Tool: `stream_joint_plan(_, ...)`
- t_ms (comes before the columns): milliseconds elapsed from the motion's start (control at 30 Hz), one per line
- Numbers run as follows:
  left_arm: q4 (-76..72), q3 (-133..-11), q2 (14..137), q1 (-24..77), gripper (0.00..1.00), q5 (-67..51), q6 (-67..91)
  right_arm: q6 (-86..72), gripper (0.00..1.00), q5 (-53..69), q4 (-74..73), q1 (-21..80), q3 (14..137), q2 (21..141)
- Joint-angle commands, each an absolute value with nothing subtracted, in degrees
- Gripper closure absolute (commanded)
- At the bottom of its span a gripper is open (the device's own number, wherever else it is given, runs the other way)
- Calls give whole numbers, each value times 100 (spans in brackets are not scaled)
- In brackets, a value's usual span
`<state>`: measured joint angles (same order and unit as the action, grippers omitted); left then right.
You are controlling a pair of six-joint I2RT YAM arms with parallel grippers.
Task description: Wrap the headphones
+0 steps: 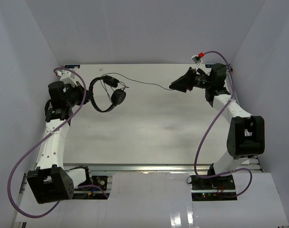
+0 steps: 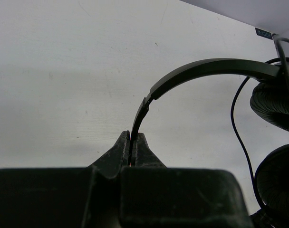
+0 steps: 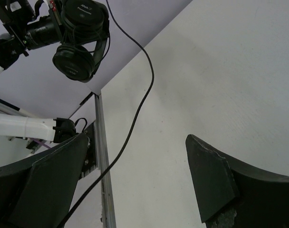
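My left gripper is shut on the thin headband of the black headphones and holds them up at the back left. In the left wrist view the band rises from between the closed fingertips of the left gripper, with both ear cups at the right. The thin black cord runs right to my right gripper, which is raised at the back right. In the right wrist view the right gripper is wide open; the cord passes between its fingers, close to the left one.
The white table is enclosed by white walls on the left, back and right. An aluminium rail runs along the near edge. Purple arm cables loop beside each arm.
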<state>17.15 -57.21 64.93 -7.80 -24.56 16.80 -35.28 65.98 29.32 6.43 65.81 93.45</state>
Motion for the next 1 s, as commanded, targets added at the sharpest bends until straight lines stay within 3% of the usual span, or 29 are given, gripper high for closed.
stream_joint_plan(0, 1532, -5812, 6174, -840, 100, -2591, 1790, -4280, 10, 6328, 3586, 554, 6503, 9445)
stream_joint_plan(233, 1552, -5913, 6112, -879, 100, -2733, 1913, -4308, 10, 5827, 3255, 320, 6418, 9707)
stream_joint_plan(367, 1572, -5925, 6101, -888, 100, -2710, 1907, -2856, 10, 4790, 1418, 294, 6917, 9677)
stream_joint_plan(567, 1559, -5799, 5988, -914, 100, -2719, 1913, -3053, 10, 3460, 562, 0, 7143, 9846)
stream_joint_plan(733, 1556, -5669, 5926, -925, 100, -2742, 1925, -3694, 10, 3955, 1017, -255, 6981, 10022)
stream_joint_plan(867, 1608, -5739, 5906, -932, 100, -2716, 1890, -2784, 10, 2399, -43, -116, 7379, 9880)
stream_joint_plan(967, 1603, -5794, 5929, -940, 100, -2721, 1895, -2512, 10, 573, -727, -62, 7693, 9911)
